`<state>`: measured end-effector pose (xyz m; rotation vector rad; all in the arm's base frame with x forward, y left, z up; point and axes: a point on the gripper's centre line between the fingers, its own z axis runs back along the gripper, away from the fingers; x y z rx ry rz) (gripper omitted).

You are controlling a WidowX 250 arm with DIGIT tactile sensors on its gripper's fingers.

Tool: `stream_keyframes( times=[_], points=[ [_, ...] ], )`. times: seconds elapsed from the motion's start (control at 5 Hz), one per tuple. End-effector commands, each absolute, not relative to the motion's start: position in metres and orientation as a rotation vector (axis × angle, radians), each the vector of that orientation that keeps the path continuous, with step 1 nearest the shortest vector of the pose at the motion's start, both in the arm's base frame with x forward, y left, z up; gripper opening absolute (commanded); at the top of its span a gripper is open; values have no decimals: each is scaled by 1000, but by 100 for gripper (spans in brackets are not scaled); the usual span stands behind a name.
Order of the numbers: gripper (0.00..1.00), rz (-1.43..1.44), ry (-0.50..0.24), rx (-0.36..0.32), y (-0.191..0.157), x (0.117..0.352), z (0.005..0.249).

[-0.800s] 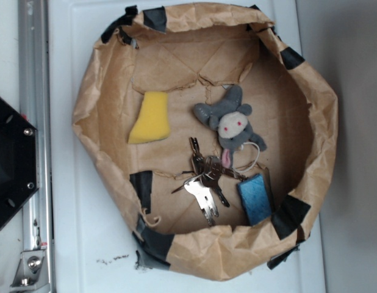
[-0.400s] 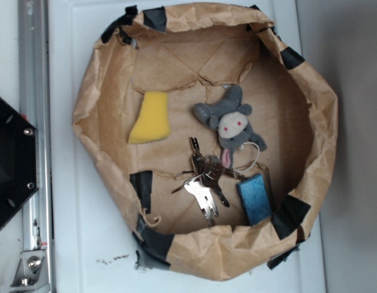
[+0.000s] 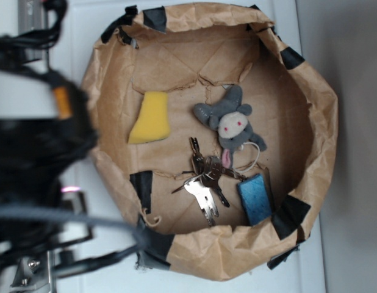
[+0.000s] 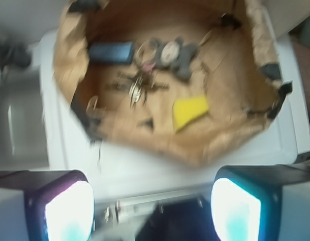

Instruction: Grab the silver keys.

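1. The bunch of shiny silver metal keys lay near the crumpled brown paper tray's lower rim, long axis toward it.
2. The black claw hovered wide open and empty outside the rim, keys ahead.

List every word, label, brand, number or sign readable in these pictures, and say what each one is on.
None can be read.
Silver keys: any stamping is too small to make out.
Blue sponge, yellow sponge, plush mouse and paper bowl: no print shows.
Wrist view: too blurred for any text; the gripper pads are plain.
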<state>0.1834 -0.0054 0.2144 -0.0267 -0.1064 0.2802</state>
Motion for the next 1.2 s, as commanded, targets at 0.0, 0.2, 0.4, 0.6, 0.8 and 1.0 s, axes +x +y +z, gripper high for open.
stream_keyframes(
  times=[0.0,0.2,0.4,0.6,0.8,1.0],
  points=[
    [100,400,-212,-65,31,216,189],
    [100,370,-206,-108,31,220,177],
    [100,370,-206,-108,31,220,177],
    [100,370,-206,-108,31,220,177],
    [100,370,-206,-108,31,220,177],
    [100,370,-206,-108,31,220,177]
  ],
)
